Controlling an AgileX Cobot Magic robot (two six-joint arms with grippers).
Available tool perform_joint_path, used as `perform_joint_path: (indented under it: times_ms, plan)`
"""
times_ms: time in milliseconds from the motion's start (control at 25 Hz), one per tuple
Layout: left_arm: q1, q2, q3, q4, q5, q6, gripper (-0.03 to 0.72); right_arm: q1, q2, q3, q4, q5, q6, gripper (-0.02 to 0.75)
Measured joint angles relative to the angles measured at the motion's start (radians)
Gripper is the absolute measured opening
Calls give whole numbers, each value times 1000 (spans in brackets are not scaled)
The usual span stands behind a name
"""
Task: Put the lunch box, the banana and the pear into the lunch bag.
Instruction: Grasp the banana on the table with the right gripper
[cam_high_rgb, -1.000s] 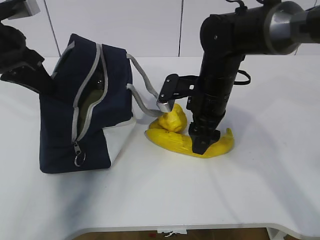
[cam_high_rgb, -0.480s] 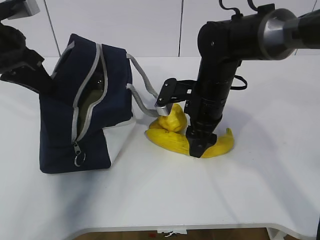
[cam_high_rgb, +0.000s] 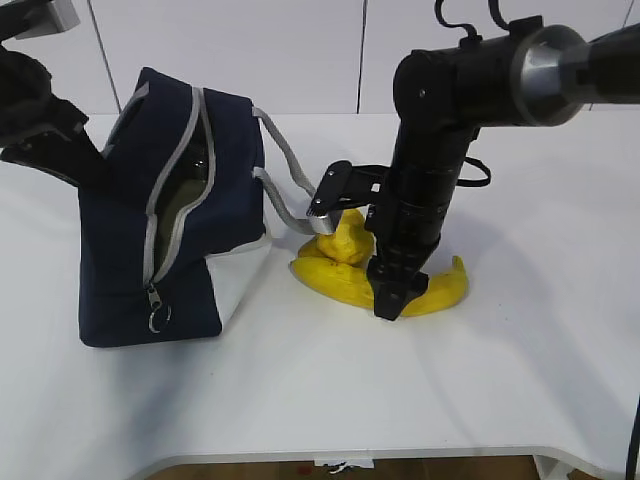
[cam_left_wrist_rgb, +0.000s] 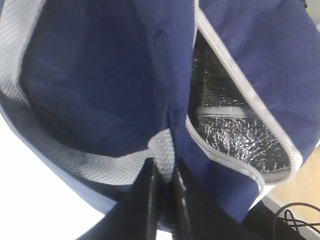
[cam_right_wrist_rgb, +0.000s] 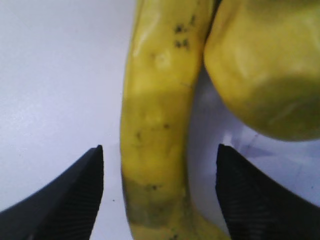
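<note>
The navy lunch bag stands at the left with its grey zipper open, showing a silver lining. My left gripper is shut on the bag's grey-edged fabric at the opening and holds it up. The long yellow banana lies on the white table to the right of the bag, with the lumpy yellow pear touching its far side. My right gripper is open and points down with its jaws astride the banana; the pear lies just beside it. The lunch box is not visible.
The bag's grey rope handle loops out toward the pear and the right wrist camera housing. The white table ends at a front edge near the bottom. A white wall stands behind.
My right gripper has shifted slightly left along the banana and stays low over it. The left arm and the bag have not moved.
</note>
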Motion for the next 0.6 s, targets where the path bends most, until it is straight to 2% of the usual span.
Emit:
perform_joint_path:
  times_ms: [600]
  plan:
    - [0, 0, 0, 0, 0, 0, 12, 0, 0, 0, 23, 39, 42, 526]
